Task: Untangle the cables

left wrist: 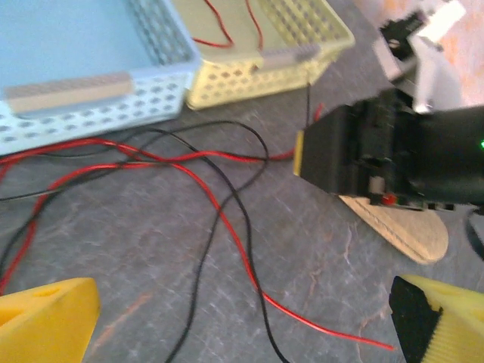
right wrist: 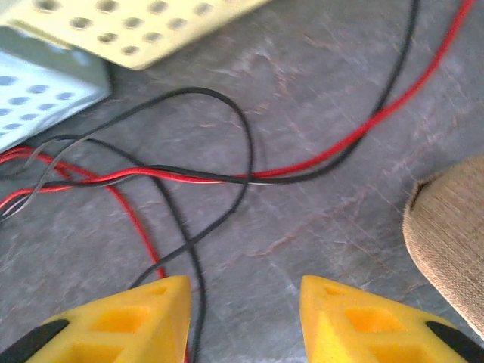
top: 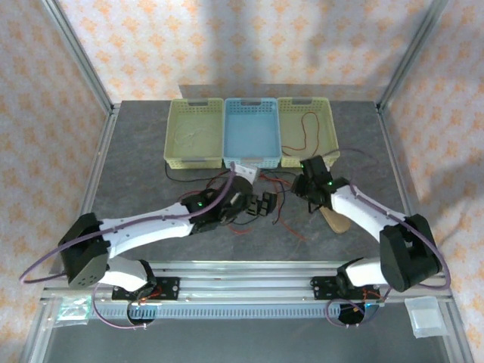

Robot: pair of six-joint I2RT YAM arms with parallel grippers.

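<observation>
Red cables (left wrist: 227, 219) and black cables (left wrist: 215, 227) lie crossed and looped on the grey table in front of the baskets, also seen as a tangle (top: 278, 203) from the top. My left gripper (left wrist: 242, 333) hovers over them, wide open, yellow fingertips (left wrist: 45, 318) far apart with nothing between. My right gripper (right wrist: 246, 318) hangs low over the same tangle, jaws apart over bare table. A black cable (right wrist: 195, 295) runs just inside its left finger (right wrist: 128, 325). A red cable (right wrist: 340, 144) and a black cable (right wrist: 242, 144) cross further ahead. Another red cable (top: 306, 132) lies in the right yellow basket.
Three baskets stand at the back: yellow (top: 170, 144), blue (top: 252, 160), yellow (top: 333, 140). A flat tan cloth-covered piece (top: 336, 221) lies by the right arm, close to the right gripper. Open table spreads left and right of the tangle.
</observation>
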